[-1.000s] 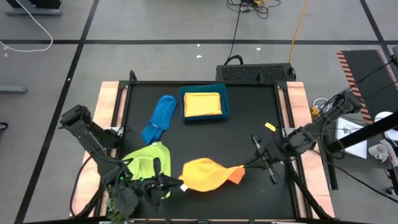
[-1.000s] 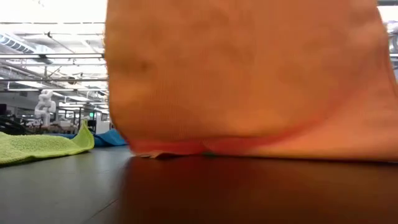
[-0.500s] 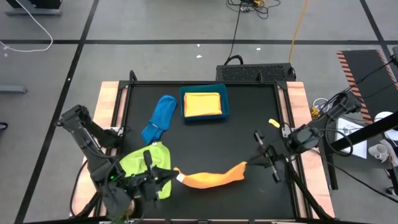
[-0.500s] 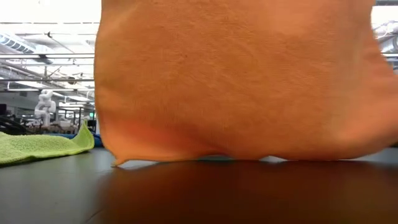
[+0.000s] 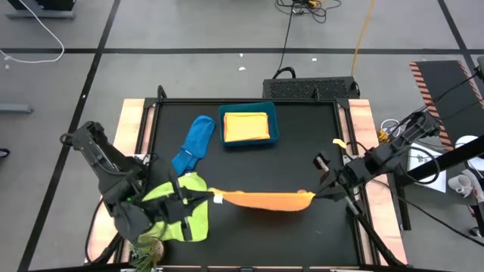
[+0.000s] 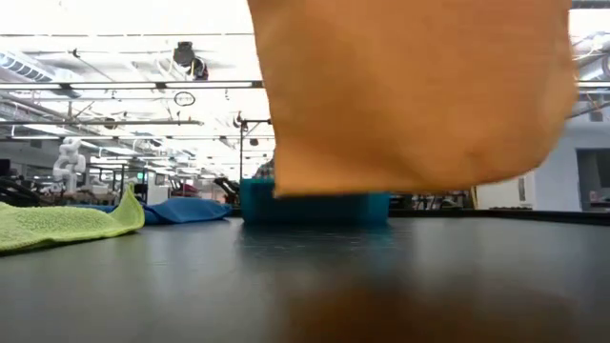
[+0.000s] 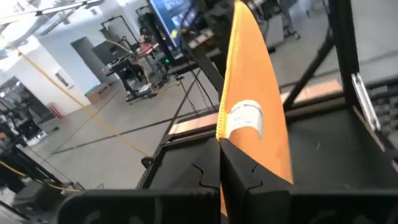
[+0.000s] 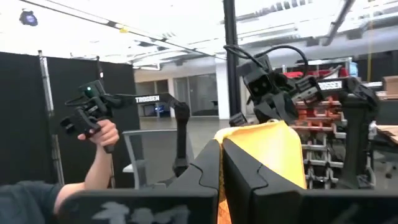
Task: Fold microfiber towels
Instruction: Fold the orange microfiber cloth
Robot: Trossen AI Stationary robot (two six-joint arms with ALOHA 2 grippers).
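A soft orange microfiber towel [image 5: 265,199] is held stretched between the two arms across the lower middle of the high view. One end is pinched in the left end effector [image 5: 214,198], closed on the corner bearing a white label [image 7: 244,118]; the other end is pinched in the closed right end effector [image 5: 316,195]. In the low view the towel hangs clear of the dark desk [image 6: 191,286], its top cut off by the frame (both end effectors are out of sight there).

A lime green microfiber towel [image 5: 189,208] lies at lower left, partly covered by the left arm. A bright blue microfiber towel [image 5: 195,142] lies crumpled beside a rigid teal rectangular bin [image 5: 275,125], in which a folded yellow microfiber towel [image 5: 246,126] rests. In the right wrist view a person's hand [image 8: 101,133] is seen holding a control handle.
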